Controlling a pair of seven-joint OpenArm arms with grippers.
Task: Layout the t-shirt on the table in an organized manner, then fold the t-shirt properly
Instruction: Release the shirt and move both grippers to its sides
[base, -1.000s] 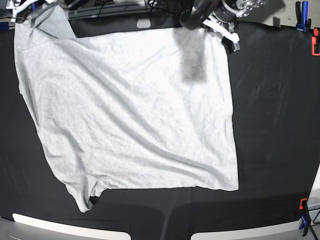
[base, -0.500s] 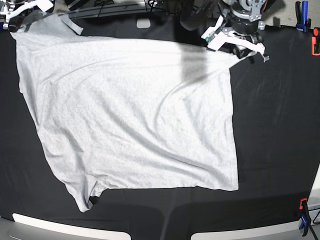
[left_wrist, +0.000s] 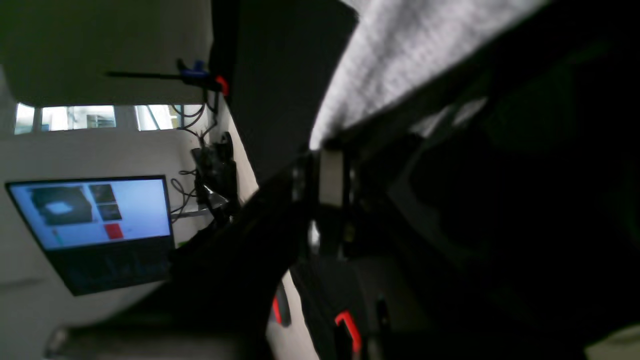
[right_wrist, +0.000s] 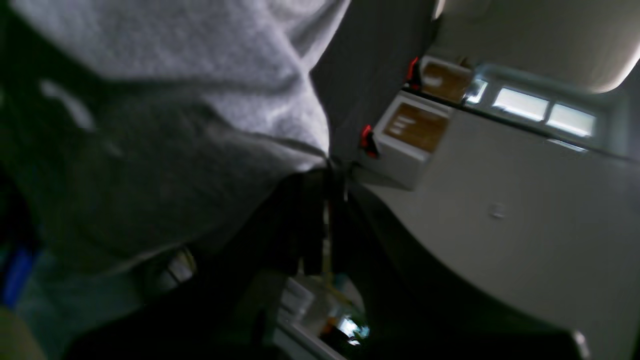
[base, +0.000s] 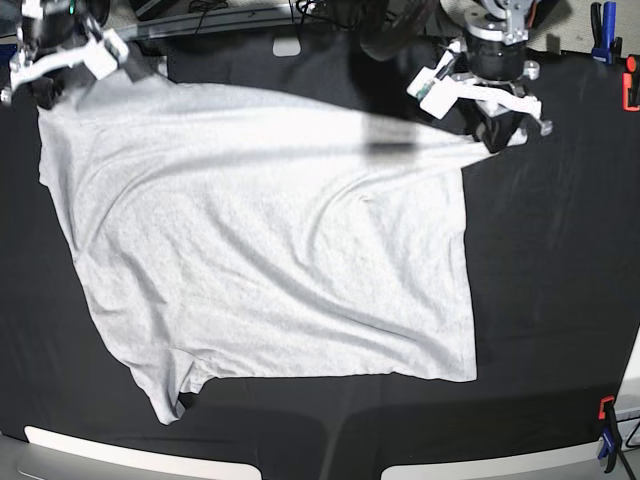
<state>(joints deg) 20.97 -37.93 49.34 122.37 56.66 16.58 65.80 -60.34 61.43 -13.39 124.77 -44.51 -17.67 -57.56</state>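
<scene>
— Where's the shirt (base: 260, 240)?
— Spread across the desk (base: 550, 260), centre-left of frame.
— And the jaws?
— Left gripper (base: 492, 128), upper right, and right gripper (base: 45, 80), upper left, each pinch a top corner.

I count one t-shirt (base: 260, 240), one worktop (base: 550, 260), my two end effectors (left (base: 490, 135), right (base: 45, 85)).
</scene>
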